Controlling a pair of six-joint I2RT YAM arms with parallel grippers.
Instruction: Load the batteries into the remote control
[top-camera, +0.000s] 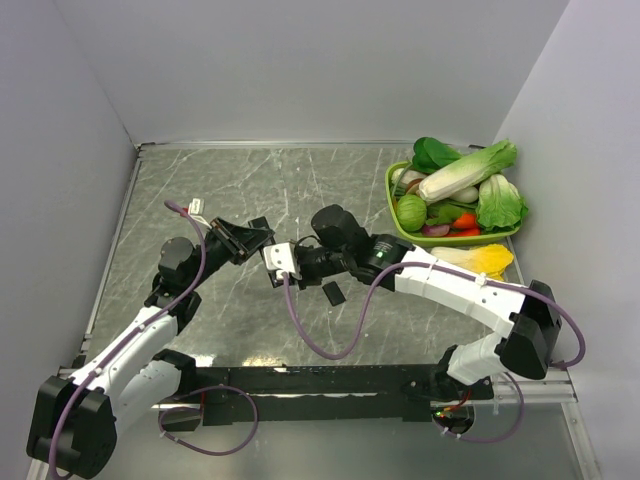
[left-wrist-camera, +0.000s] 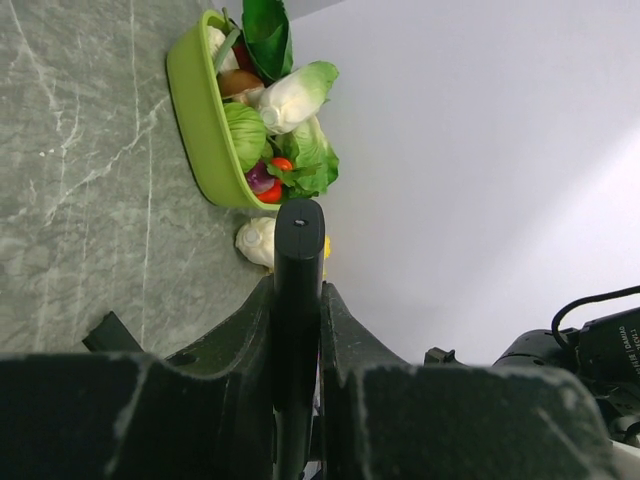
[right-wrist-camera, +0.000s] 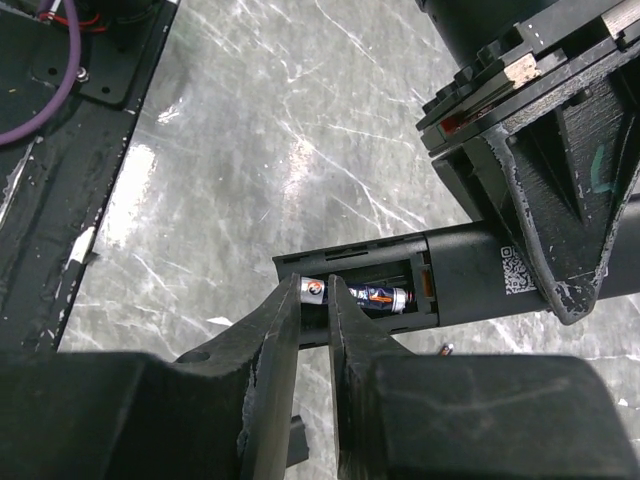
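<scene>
My left gripper (left-wrist-camera: 298, 290) is shut on the remote control (left-wrist-camera: 298, 250), a slim black bar that stands out between its fingers. In the right wrist view the remote control (right-wrist-camera: 470, 270) hangs above the table with its back compartment uncovered. One of the batteries (right-wrist-camera: 385, 297) lies inside that compartment. My right gripper (right-wrist-camera: 318, 292) has its tips at the battery's outer end, with a narrow gap between them and nothing clamped. A small cylinder end, perhaps another battery (right-wrist-camera: 445, 350), lies on the table below. Both grippers meet at the table's middle, left (top-camera: 250, 240) and right (top-camera: 275, 270).
A flat black cover piece (top-camera: 333, 293) lies on the marble table just beside the right arm. A green basket (top-camera: 392, 195) full of vegetables stands at the back right, with a yellow vegetable (top-camera: 480, 260) in front of it. White walls enclose the table.
</scene>
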